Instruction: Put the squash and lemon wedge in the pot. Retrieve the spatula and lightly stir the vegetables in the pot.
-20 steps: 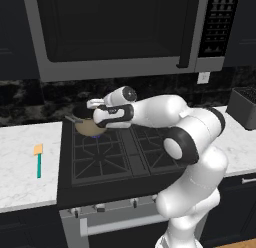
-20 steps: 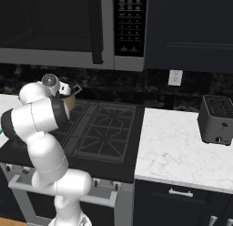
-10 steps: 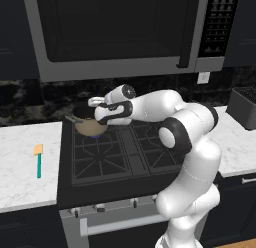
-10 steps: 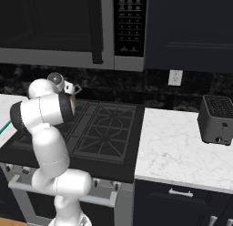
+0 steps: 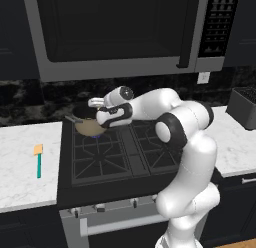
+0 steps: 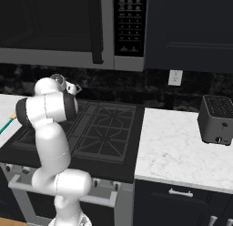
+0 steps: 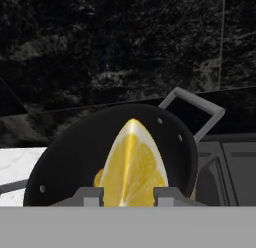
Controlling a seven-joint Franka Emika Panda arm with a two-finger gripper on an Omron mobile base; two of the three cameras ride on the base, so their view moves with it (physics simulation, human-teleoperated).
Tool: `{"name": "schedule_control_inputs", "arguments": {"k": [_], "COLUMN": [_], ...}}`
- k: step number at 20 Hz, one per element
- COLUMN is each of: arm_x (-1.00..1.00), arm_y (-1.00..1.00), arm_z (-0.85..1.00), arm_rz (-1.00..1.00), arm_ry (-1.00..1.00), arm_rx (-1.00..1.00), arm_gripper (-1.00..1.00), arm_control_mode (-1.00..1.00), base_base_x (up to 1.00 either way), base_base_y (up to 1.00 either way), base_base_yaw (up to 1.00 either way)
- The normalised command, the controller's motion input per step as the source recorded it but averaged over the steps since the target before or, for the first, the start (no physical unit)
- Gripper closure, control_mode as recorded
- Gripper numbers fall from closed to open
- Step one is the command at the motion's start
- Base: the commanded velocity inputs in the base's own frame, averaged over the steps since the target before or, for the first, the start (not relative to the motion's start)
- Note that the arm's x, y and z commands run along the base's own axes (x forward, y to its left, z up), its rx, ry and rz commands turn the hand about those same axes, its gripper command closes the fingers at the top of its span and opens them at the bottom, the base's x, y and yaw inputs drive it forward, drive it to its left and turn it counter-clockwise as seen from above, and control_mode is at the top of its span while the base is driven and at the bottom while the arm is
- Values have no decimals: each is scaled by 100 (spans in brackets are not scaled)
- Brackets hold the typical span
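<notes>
I hold the lemon wedge (image 7: 131, 167) pinched in the gripper (image 7: 129, 196) directly above the pot (image 7: 70, 157) on the rear left burner. Releasing off-centre risks the wedge striking the rim and bouncing onto the stove (image 5: 105, 157). The spatula (image 5: 38, 159) lies on the left counter. I can see only part of what is likely the squash; the wedge blocks some of the pot floor.

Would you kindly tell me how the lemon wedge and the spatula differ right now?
The lemon wedge is bright yellow, short and pointed; the spatula is long and slim, teal-handled with a small orange blade. The lemon wedge is held between the gripper's fingers over the pot; the spatula lies flat and untouched on the white counter, left of the stove.
</notes>
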Motion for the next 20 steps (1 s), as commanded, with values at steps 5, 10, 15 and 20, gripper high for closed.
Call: {"name": "schedule_control_inputs", "arguments": {"k": [5,10,15,20], "arm_x": [18,13,19,9], "arm_y": [22,24,26,20], "arm_z": [-3,-4,-11,-17], "arm_rz": [-6,-7,-7,-5], "arm_ry": [1,3,5,4], "arm_rx": [-2,-1,-2,-1], "arm_gripper": [100,100,100,100], "arm_control_mode": [-100,-100,-100,-100], "base_base_x": [0,0,0,0], "base_base_y": [0,0,0,0], "base_base_yaw": [0,0,0,0]}}
